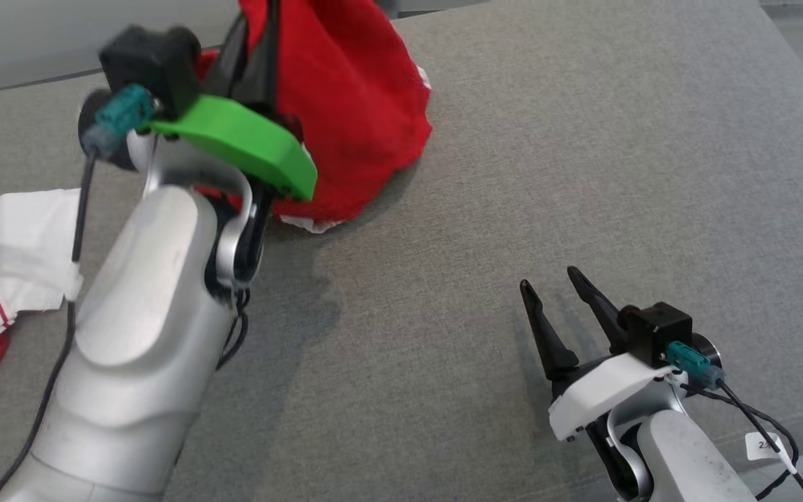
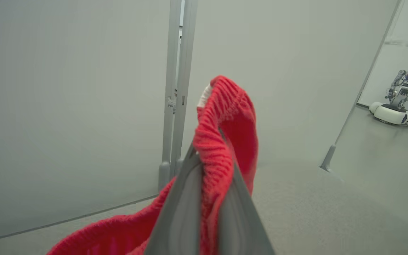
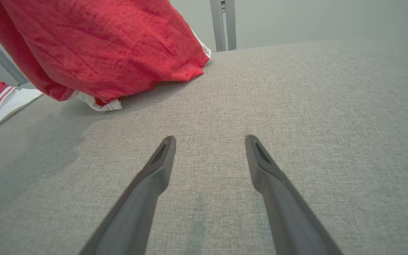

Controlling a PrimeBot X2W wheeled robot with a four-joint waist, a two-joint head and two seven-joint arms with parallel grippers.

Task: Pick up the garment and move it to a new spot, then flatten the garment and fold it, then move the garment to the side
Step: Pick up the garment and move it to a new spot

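The left wrist view showed the left gripper [image 2: 207, 159] clamped on a ribbed edge of the red garment [image 2: 225, 117], with another robot [image 2: 400, 97] at far right. The head view showed the garment hanging at upper left, hem touching the grey surface [image 1: 583, 174], and the right gripper [image 1: 549, 277] at lower right, fingers apart, empty.

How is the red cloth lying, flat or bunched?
Bunched: the left claw pinches a ribbed edge of the red cloth, which hangs in a heap, hem on the grey surface.
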